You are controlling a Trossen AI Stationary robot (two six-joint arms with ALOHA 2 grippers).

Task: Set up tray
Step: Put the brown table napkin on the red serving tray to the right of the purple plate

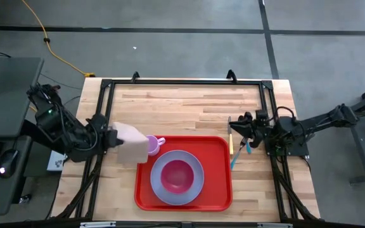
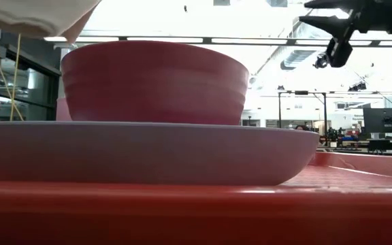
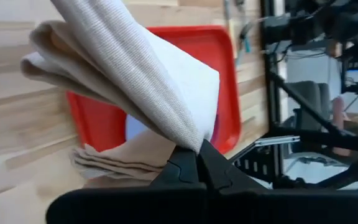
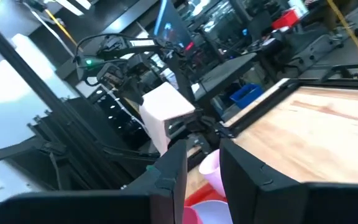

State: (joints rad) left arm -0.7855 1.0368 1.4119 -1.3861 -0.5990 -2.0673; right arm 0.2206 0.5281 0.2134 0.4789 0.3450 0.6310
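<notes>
The worktop (image 1: pixel 189 104) is pale wood planks inside a black frame. A red tray (image 1: pixel 220 190) lies flat at its near edge — roughly centred, reaching to mid-depth. Just beside the tray's right rim lie a yellow utensil (image 1: pixel 231 144) and a teal one (image 1: pixel 235 158) — directly on the wood.
</notes>
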